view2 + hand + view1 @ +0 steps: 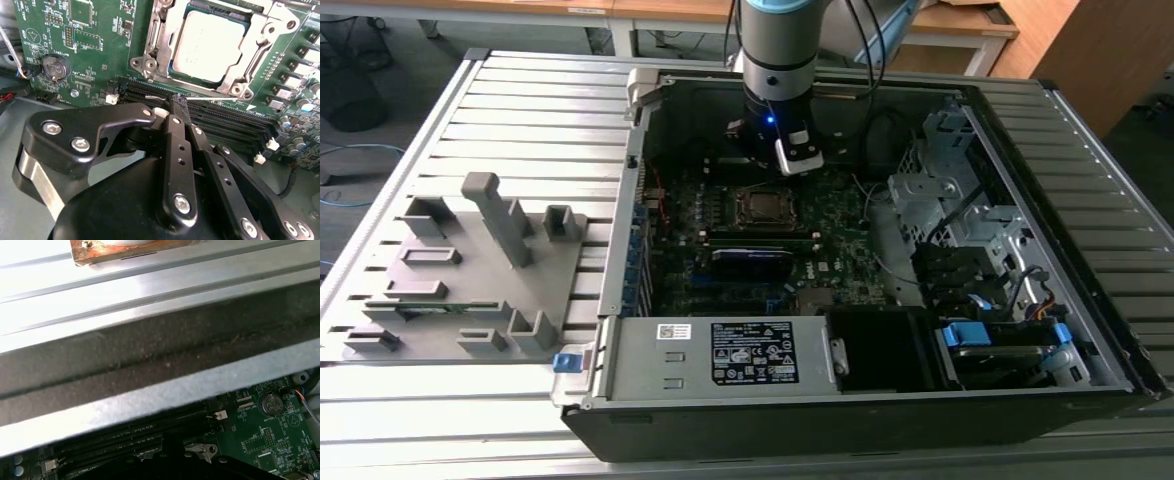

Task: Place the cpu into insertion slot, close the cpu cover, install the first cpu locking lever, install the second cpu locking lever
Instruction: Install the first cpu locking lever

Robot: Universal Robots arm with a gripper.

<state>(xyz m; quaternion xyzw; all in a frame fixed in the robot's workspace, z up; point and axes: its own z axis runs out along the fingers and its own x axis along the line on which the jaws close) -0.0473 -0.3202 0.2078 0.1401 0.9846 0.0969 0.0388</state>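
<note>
My pincer (178, 102) is pinched shut, tips against the thin locking lever (220, 98) beside the cpu cover (159, 35), which lies closed over the seated cpu (212, 42).

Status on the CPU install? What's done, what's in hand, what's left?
Done: the flat square grey metal-topped cpu lies inside the cut-out of the thin silvery square cpu cover, which is down over it. In hand: the black gripper, fingers together, has its tips at a thin metal lever rod beside the long black memory slots. Left: both levers; I cannot tell if either is latched.
</note>
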